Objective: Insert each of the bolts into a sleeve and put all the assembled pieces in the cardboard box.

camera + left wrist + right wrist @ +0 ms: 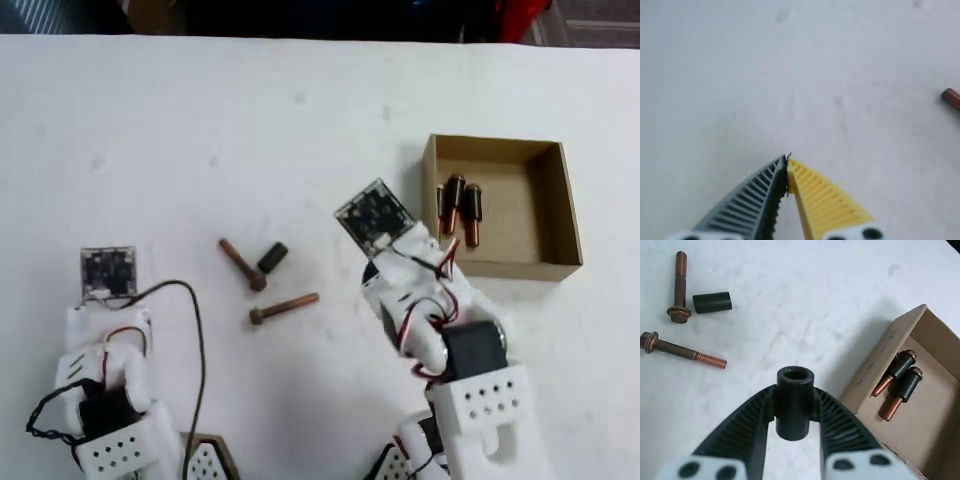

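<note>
In the right wrist view my right gripper (795,390) is shut on a black sleeve (795,405), held upright above the white table, close beside the cardboard box (875,371). Three assembled pieces (897,371) (903,391) lie in the box (500,268). Two loose copper bolts (243,265) (284,308) and another black sleeve (272,257) lie at the table's middle, between the arms. My left gripper (787,164) is shut on nothing over bare table, with one bolt's end (951,98) off to its side.
The left arm (105,380) sits at the front left, its black cable (195,340) looping toward the bolts. The right arm (440,340) stands just in front of the box's near left corner. Open table stretches across the back and left.
</note>
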Controlling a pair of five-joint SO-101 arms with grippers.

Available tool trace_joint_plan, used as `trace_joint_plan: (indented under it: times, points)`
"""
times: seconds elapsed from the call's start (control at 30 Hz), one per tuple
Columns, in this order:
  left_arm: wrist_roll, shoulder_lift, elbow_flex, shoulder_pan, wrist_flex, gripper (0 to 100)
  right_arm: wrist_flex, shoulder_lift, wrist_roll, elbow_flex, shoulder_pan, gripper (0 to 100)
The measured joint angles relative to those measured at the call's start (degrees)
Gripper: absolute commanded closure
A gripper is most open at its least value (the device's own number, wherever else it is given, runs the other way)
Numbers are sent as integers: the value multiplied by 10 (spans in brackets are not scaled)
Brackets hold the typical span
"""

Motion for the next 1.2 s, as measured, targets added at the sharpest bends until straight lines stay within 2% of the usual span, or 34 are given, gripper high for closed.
trace_joint_plan:
  times: [0.17, 0.27, 0.37, 0.63, 0.83, 1.0, 1.2]
  points:
    - [-36, 0, -6, 27, 44, 977, -32, -53, -28, 76, 0, 981]
    - [-62, 0, -24, 32, 91, 977, -62, -83, -62, 117, 18, 981]
    - [-75, 0, -25, 32, 105, 977, -85, -116, -72, 156, 33, 981]
    - [-166, -4, -64, 105, 113, 976, -115, -206, -76, 251, 76, 981]
    - [-195, -7, -121, 155, 166, 976, -119, -288, -76, 313, 106, 981]
    - [-211, -9, -149, 175, 195, 976, -119, -373, -76, 352, 106, 981]
    - [-241, -10, -154, 177, 197, 976, -119, -383, -76, 359, 106, 981]
